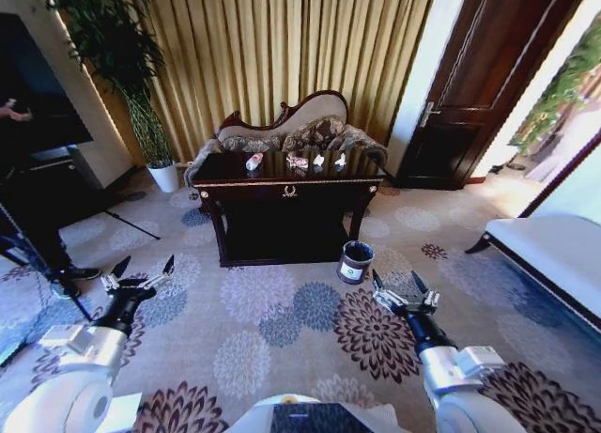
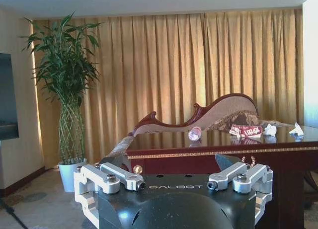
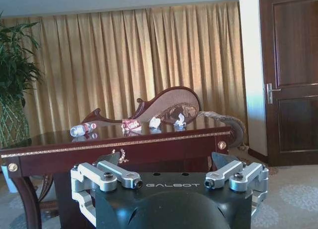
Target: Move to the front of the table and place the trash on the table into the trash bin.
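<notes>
A hotel-style room seen from the robot's head camera, looking down across a floral carpet (image 1: 282, 330). At far left a tall bamboo plant (image 1: 122, 67) stands in a white pot (image 1: 166, 177) against gold curtains (image 1: 282, 48). Low on the left, the left gripper (image 1: 143, 270) is held above the carpet with its fingers spread apart, holding nothing. In the middle of the room stands the table (image 1: 289, 200), dark and glossy with gold trim, well ahead of both arms. On its top, from left to right, lie a clear plastic bottle (image 1: 254, 160) on its side, a crumpled red wrapper (image 1: 298, 161) and two small white paper wads (image 1: 329, 160). A carved sofa (image 1: 291, 128) sits just behind the table. The trash bin (image 1: 356, 261), round and dark with a white label, stands on the carpet beside the table's front right leg. Low on the right, the right gripper (image 1: 402, 286) is likewise spread and empty above the carpet. Farther right are a dark wooden door (image 1: 479, 85) and a white-cushioned bench (image 1: 554, 255).
</notes>
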